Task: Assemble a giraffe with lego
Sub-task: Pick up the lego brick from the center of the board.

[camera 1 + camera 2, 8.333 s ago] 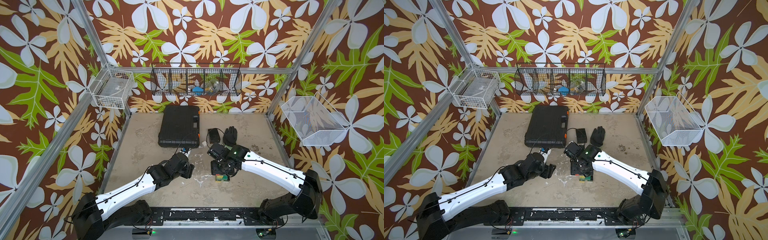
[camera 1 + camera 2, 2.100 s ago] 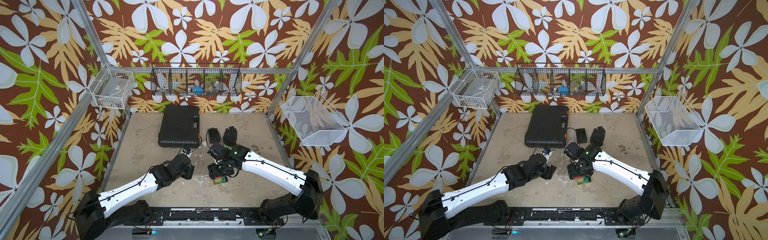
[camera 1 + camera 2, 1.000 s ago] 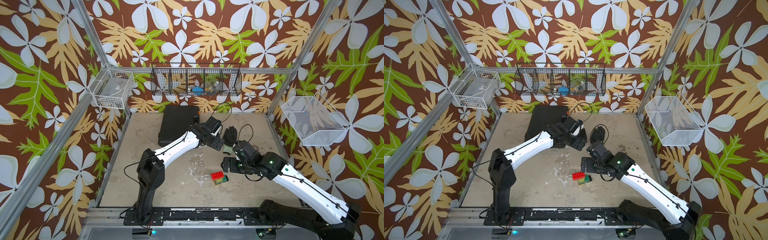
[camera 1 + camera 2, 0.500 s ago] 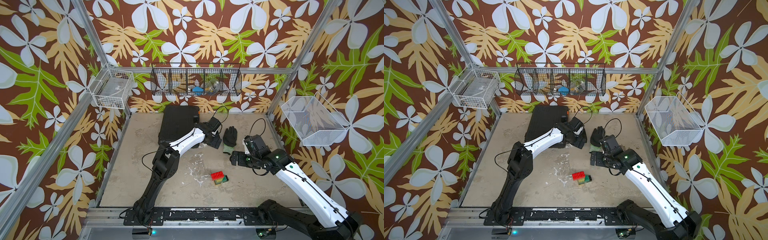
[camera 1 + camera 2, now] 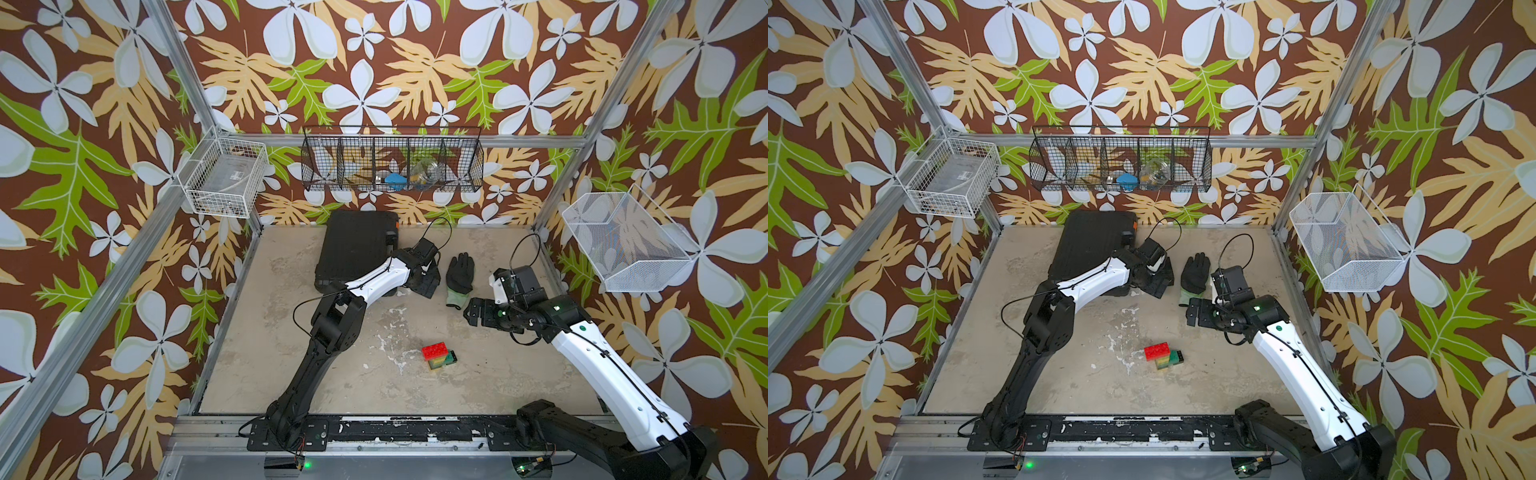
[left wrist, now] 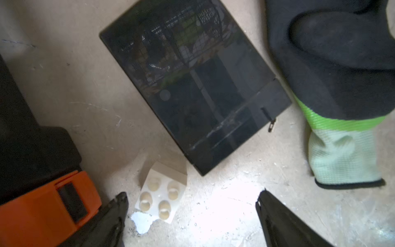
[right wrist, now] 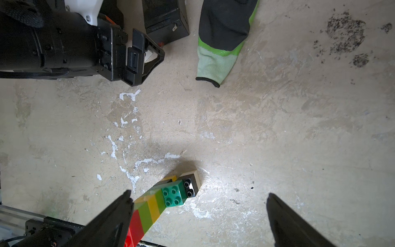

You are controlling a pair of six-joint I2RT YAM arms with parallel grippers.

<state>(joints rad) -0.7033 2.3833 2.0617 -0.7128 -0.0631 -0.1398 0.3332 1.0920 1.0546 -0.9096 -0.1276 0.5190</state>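
Two grippers stand open, giraffe left alone at the table's front

Both arms are away from the giraffe (image 5: 438, 358), which stands upright by itself near the front middle of the table (image 5: 519, 374), red head on top. The right gripper (image 5: 473, 312), jaws spread wide and holding nothing, hangs farther back and to the right, well apart from the giraffe and close to the cuff of a glove (image 5: 459, 274). The left gripper (image 6: 191, 195), likewise spread and empty, is at the far side of the table. It hangs over a loose white brick (image 6: 160, 195) that lies just beside one finger, near a black case (image 6: 25, 139) and a small black box (image 6: 192, 89). In both top views that brick is hidden under the left arm, and the giraffe's legs are covered by its own head. In the right wrist view a gripper finger cuts off most of the red head. The left wrist view is soft, and the glove's fingers run out of frame.
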